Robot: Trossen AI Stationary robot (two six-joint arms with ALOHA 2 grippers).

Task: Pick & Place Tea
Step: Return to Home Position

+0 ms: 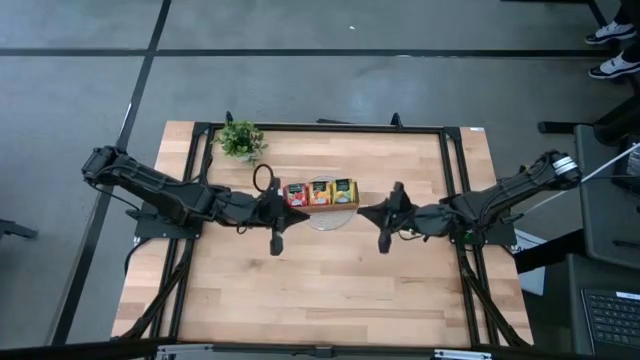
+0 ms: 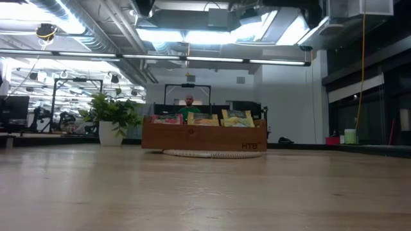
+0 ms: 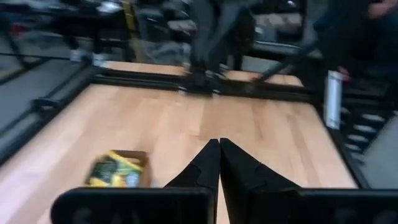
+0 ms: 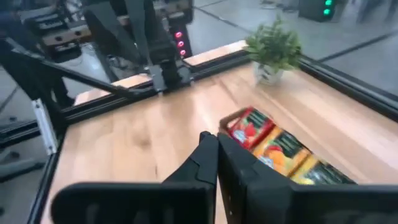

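Both sets of jaws were pressed together, nothing pinched, L gripper (image 1: 277, 243) & R gripper (image 1: 383, 243) flanking tray (image 1: 320, 204); tea (image 1: 319, 193) could be knocked if approached unopened.

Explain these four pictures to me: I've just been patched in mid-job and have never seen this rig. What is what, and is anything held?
Two dark robot arms work at a wooden table. One picture looks straight down, one looks level across the table, and two look out from the arms' wrists. From above, the left gripper and right gripper sit near mid-table, both shut and holding nothing. Behind them a wooden tray on a round mat holds the tea, sorted red, orange and yellow-green. A small plant stands at the far edge, to the tray's left. No sachets lie loose on the table.
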